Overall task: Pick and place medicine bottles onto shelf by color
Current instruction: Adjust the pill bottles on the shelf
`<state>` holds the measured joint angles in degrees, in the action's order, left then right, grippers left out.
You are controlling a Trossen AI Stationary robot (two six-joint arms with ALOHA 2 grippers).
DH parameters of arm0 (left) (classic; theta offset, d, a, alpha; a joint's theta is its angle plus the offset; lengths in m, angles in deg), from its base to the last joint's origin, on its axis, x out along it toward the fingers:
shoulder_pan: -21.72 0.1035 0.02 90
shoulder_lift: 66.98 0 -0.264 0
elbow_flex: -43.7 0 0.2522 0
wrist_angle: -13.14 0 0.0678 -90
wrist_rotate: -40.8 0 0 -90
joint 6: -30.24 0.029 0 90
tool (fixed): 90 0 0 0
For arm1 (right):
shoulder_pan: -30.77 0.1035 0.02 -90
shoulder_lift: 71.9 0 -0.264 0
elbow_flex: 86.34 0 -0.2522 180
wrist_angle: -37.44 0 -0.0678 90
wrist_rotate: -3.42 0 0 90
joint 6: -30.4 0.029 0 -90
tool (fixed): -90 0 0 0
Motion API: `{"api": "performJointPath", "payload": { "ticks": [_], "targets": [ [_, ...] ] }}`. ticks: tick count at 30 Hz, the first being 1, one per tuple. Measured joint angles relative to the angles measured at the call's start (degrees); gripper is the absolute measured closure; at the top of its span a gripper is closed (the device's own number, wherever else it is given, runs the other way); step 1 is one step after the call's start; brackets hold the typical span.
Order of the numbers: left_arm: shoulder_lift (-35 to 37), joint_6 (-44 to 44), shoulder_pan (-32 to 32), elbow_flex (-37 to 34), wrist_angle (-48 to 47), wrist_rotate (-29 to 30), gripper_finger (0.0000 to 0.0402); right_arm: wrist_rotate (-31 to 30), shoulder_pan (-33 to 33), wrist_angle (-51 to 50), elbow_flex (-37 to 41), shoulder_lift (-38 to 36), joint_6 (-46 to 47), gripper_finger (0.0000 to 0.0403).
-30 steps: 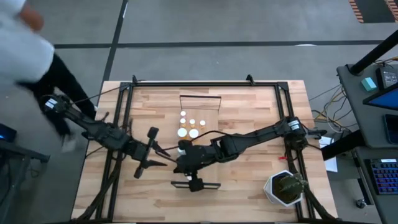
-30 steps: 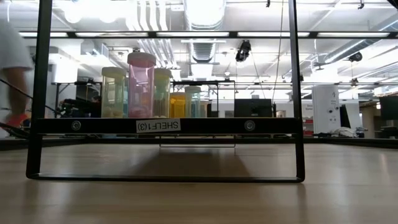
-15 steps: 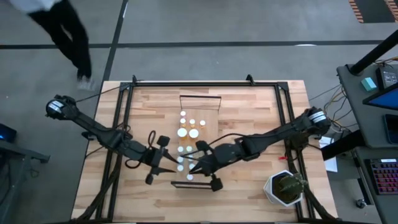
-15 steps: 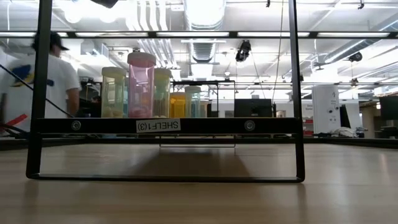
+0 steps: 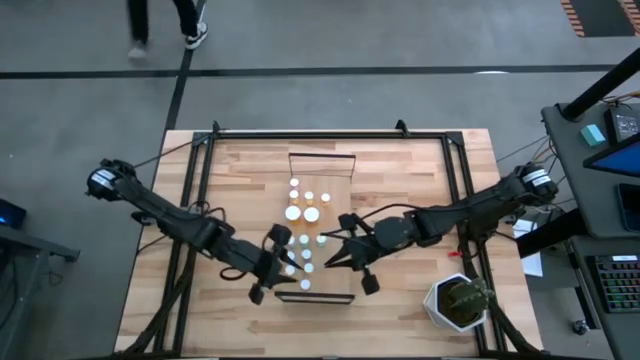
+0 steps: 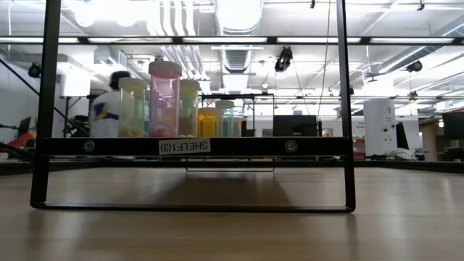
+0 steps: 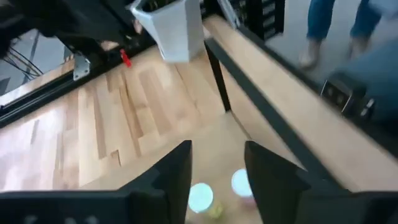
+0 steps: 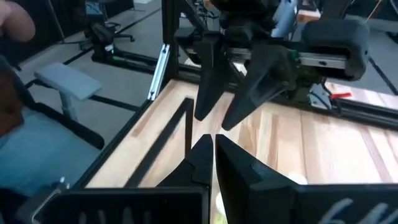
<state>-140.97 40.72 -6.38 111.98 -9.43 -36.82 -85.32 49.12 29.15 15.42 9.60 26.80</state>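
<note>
Several small white-capped medicine bottles (image 5: pixel 305 254) stand in a cluster on the light-wood shelf (image 5: pixel 340 180), between its far rail and its near dark rail (image 5: pixel 315 297). In the low view, bottles (image 6: pixel 165 98) stand in a row on the shelf behind the dark rail (image 6: pixel 188 146). My left gripper (image 5: pixel 286 263) is open at the cluster's left side. In its wrist view (image 7: pixel 217 171), two white caps (image 7: pixel 200 196) show below the gap between the fingers. My right gripper (image 5: pixel 331 258) is shut at the cluster's right side, and it also shows in the right wrist view (image 8: pixel 212 146). It holds nothing.
A potted green plant (image 5: pixel 458 303) in a white pot stands at the table's near right corner. Dark frame bars (image 5: pixel 205 200) run along both sides of the tabletop. A person's legs (image 5: pixel 165 20) show on the floor beyond the far edge.
My right gripper has drawn back from over the near bottles toward the table's right edge, and the caps it covered now show. My left gripper has gone right toward the bottle cluster. A person has walked away behind the table's far left.
</note>
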Motion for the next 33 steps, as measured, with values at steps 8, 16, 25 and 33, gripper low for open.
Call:
{"api": "performJointPath", "payload": {
  "ticks": [8, 16, 25, 33],
  "targets": [
    [-4.73, 5.14, 1.65, 1.10, -1.36, -0.34, 0.0378, -0.01, -0.13, 4.22, 5.34, -2.67, 0.05, 0.0394],
    [-3.66, 10.83, 2.61, -0.15, -1.31, -4.65, 0.0394, -0.13, -0.13, 5.86, 6.81, -3.79, 0.68, 0.0394],
    [-3.93, 17.83, 2.61, -0.65, -1.22, -5.29, 0.0393, -0.11, -0.13, 5.97, 6.79, -3.70, 0.68, 0.0394],
    [0.38, 18.40, 2.50, -0.74, -3.21, -2.30, 0.0393, -1.31, -0.26, 5.83, 6.67, -3.70, 6.92, 0.0394]
  ]
}}
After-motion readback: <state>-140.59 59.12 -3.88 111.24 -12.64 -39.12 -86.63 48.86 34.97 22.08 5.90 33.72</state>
